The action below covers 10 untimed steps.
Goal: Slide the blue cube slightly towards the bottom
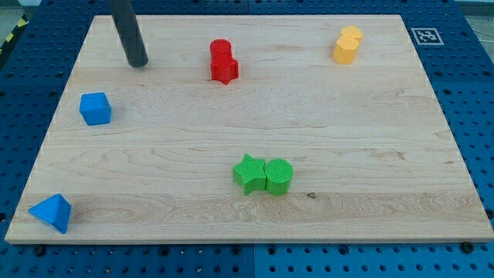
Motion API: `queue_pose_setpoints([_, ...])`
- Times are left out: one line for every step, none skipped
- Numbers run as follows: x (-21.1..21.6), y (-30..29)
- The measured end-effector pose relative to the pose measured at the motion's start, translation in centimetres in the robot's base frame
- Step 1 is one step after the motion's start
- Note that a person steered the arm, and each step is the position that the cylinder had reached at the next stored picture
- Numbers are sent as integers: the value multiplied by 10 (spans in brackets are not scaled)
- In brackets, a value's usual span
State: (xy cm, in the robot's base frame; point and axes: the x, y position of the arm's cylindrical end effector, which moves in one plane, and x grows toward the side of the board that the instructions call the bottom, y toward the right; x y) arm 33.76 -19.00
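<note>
Tool tip [139, 63] on table [347, 154], holding nothing, above-right of blue cube [96, 108], prob. staged for downward push.

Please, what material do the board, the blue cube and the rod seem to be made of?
The board looks like light, matte wood: grain lines and plank seams run across it. The blue cube seems plastic, matte, with an even saturated colour; possibly 3D-printed, but I cannot confirm. The rod ending in my tip is dark with a soft sheen, metal or plastic; unclear.
</note>
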Motion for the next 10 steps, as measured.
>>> queue_pose_setpoints([31,-16])
queue_pose_setpoints([35,-53])
queue_pose_setpoints([44,-58])
queue_pose_setpoints([46,-49])
queue_pose_setpoints([77,-27])
queue_pose_setpoints([104,-11])
queue_pose_setpoints([116,-9])
queue_pose_setpoints([120,21])
queue_pose_setpoints([183,58])
queue_pose_setpoints([276,46])
